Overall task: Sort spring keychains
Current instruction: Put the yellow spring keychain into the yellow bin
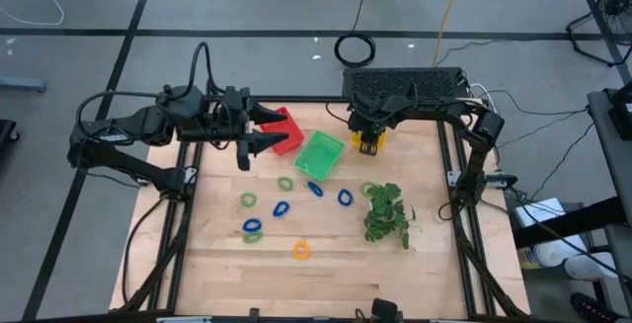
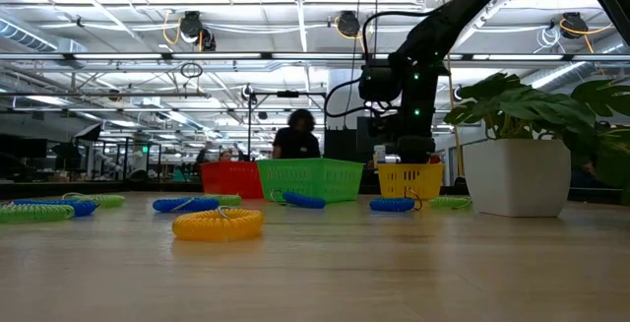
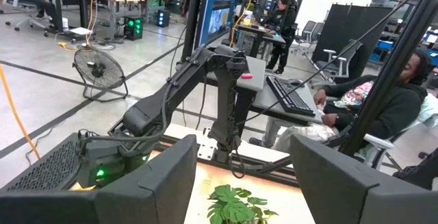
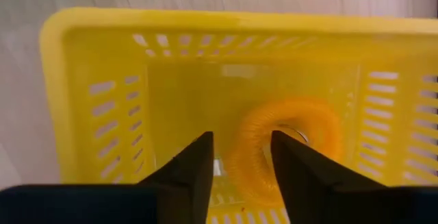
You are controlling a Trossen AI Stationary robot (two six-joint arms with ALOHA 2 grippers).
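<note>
R arm reaches in from far right, wrist bent down, R gripper (image 4: pixel 239 172) pointing straight down, fingers parted w/ a gap. L arm stretched across far left, L gripper (image 1: pixel 265 130) level, fingers apart.

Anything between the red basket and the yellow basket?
Yes: the green basket sits between red basket and yellow basket, clear in high and low views.

The high view looks straight down on the table (image 1: pixel 326 264). The low view sits level with its top, facing the yellow basket (image 2: pixel 409 178), which the right wrist view sees closely from above (image 4: pixel 205 80). The left wrist view faces the room beyond.
</note>
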